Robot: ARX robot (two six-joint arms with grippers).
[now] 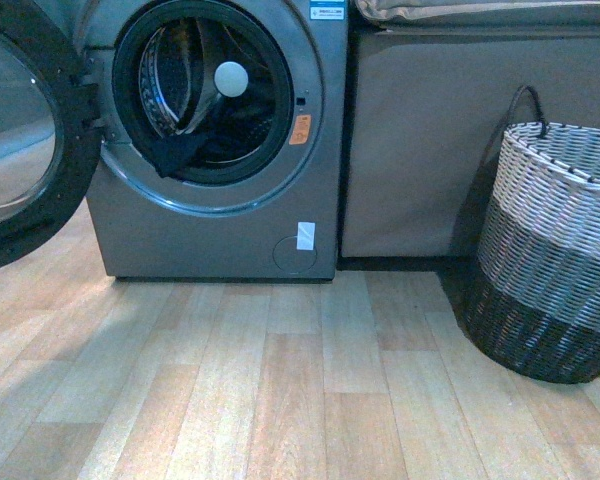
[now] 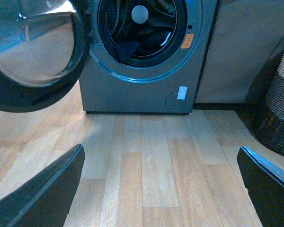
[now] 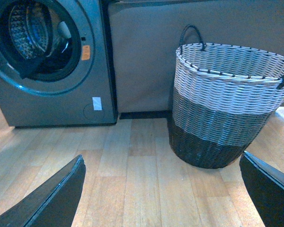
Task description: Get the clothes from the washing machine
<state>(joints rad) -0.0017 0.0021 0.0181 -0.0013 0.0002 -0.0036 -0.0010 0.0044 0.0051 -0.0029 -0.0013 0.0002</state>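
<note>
Washing machine point(image 1: 220, 200) top is cut off in the front view, and its open porthole door point(image 1: 20, 140) runs off the left edge. Dark clothes point(image 1: 180, 152) lie low in the perforated drum, with one fold draped over the lower-left lip of the opening; how much is further inside cannot be told. A pale round part point(image 1: 231, 79) sits mid-drum. The woven basket point(image 1: 555, 250) is clipped at the right edge and stands on the wood floor point(image 1: 280, 380) beside the dark grey cabinet point(image 1: 420, 140), well apart from the machine, with open floor in front of both. Writing on the orange sticker point(image 1: 300, 129) and the blue-white label point(image 1: 327, 10) is too small to read. The white tag point(image 1: 305, 235) looks blank. Neither arm shows in the front view. Left gripper point(image 2: 161, 147): jaws spread wide, holding nothing, above bare floor. Right gripper point(image 3: 162, 156): jaws spread wide, holding nothing, facing the basket.
</note>
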